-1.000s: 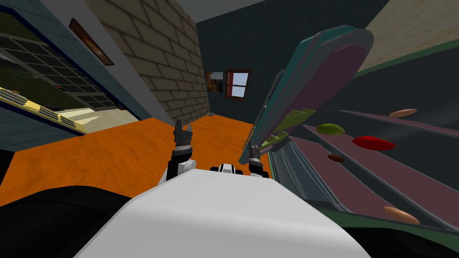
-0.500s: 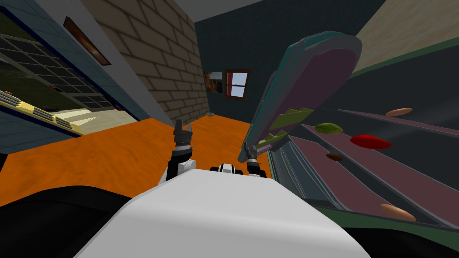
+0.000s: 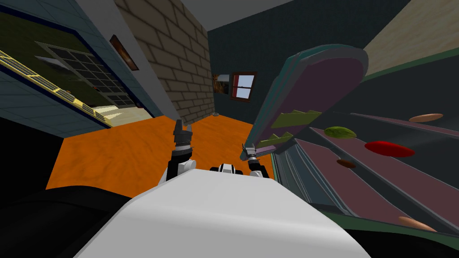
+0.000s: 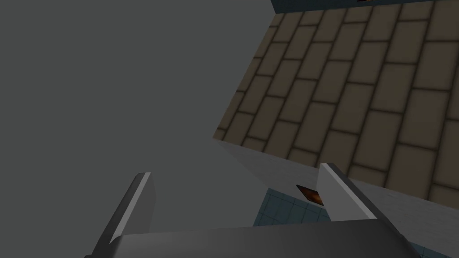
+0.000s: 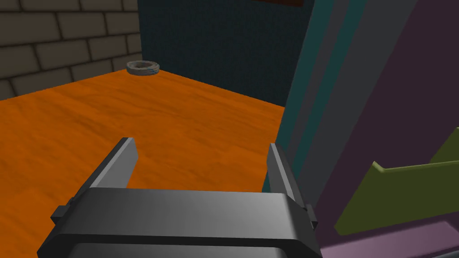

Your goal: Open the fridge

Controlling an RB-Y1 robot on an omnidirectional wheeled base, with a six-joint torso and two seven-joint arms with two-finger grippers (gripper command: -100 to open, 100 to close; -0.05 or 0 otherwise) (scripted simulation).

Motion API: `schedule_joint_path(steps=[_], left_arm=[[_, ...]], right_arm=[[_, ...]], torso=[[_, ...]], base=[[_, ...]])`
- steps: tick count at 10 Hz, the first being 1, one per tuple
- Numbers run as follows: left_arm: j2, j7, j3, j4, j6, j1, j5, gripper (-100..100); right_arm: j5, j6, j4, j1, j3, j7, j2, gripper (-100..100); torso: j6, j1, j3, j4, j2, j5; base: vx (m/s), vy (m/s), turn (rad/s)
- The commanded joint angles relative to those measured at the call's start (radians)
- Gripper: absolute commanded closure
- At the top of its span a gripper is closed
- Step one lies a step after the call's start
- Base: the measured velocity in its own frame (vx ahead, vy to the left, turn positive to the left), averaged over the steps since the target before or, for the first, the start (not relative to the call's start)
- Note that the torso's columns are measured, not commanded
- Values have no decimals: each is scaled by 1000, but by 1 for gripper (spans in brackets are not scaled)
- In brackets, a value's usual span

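Standing wide open, the fridge (image 3: pixel 403 94) shows its dark inside and its mauve shelves (image 3: pixel 367 174), while the fridge door (image 3: pixel 313 85) is swung well out from the cabinet, with a teal outer edge and a purplish inner face. The right gripper (image 3: pixel 250 151) is at the lower end of the door's free edge; in the right wrist view (image 5: pixel 200 148) its jaws are released, with nothing between them, one finger (image 5: pixel 278 165) just beside the door's teal edge (image 5: pixel 313 89) and the other out over the orange floor (image 5: pixel 134 125). Olive-green bins (image 5: pixel 403 192) are fixed to the door's inner face, near that gripper. Beyond the door, on the shelves, lie a green item (image 3: pixel 339 132), a red one (image 3: pixel 389 148), a small brown one (image 3: pixel 346 163) and two tan ones (image 3: pixel 426 118) (image 3: pixel 417 223). On the door's outer side, a small grey ring (image 5: pixel 142 67) lies on the floor by the brick wall (image 3: pixel 179 53). The left gripper (image 3: pixel 183 130) is raised over the floor, well apart from the door, jaws also released and holding nothing.
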Motion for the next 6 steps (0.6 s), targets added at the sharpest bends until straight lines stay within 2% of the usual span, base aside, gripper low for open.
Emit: schedule_joint_path(steps=[1,3,4,5,6], left_arm=[[0,0,0,0,0,0,0,0],[0,0,0,0,0,0,0,0],[0,0,0,0,0,0,0,0],[0,0,0,0,0,0,0,0],[0,0,0,0,0,-1,0,0]], right_arm=[[83,13,66,2,4,78,-10,-100],[136,13,66,2,4,132,-10,-100],[170,61,115,-48,-45,160,-62,-100],[202,87,137,-72,-46,193,-84,-100],[234,115,169,-102,-46,224,-112,-100]], torso=[[0,0,-1,-1,-2,0],[-1,4,2,1,4,1],[-1,5,4,2,6,1],[-2,8,9,4,15,2],[-1,8,9,4,14,2]], base=[[16,-13,5],[18,-7,2],[-157,64,347],[-192,91,393],[-98,63,106]])
